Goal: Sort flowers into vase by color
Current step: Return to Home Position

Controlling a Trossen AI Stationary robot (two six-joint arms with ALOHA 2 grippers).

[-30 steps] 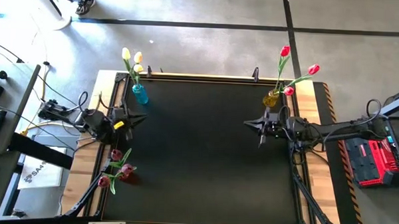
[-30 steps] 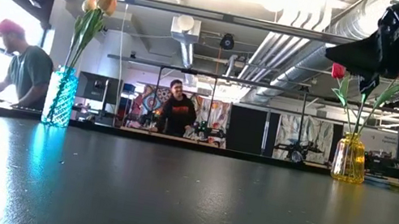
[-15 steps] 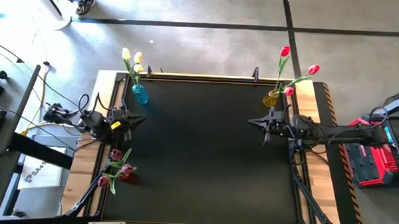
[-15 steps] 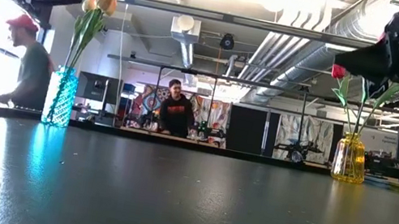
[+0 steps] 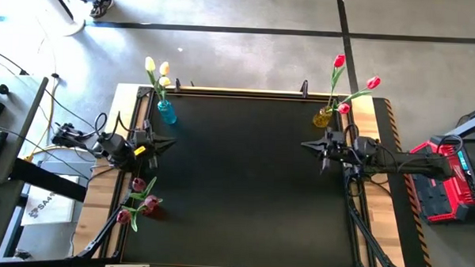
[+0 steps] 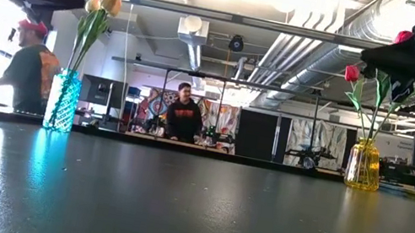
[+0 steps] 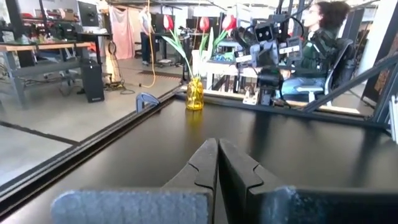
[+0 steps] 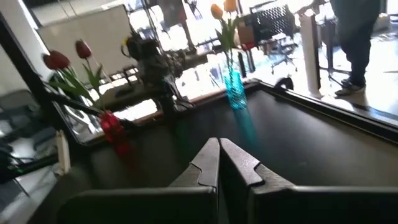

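Three vases stand on the black table top. A blue vase (image 5: 166, 111) at the far left holds cream-yellow flowers (image 5: 156, 70). A yellow vase (image 5: 323, 117) at the far right holds red flowers (image 5: 340, 62). At the near left, a red vase (image 5: 150, 210) holds dark pink-maroon flowers (image 5: 139, 184). My left gripper (image 5: 167, 141) hovers shut at the table's left edge, pointing level toward the right. My right gripper (image 5: 304, 145) hovers shut at the right side, pointing level toward the left. Both fingertip pairs, left (image 7: 217, 146) and right (image 8: 219, 144), are empty.
A metal clamp (image 5: 305, 88) sits on the table's far edge. A red case (image 5: 445, 192) lies right of the table. Beyond the far edge, people (image 6: 183, 117) are in the room. The wide middle of the black top (image 5: 236, 173) lies between the grippers.
My right gripper has drawn back toward the table's right edge, staying shut and level. My left gripper has sunk a little at the left edge. The vases and flowers have not moved.
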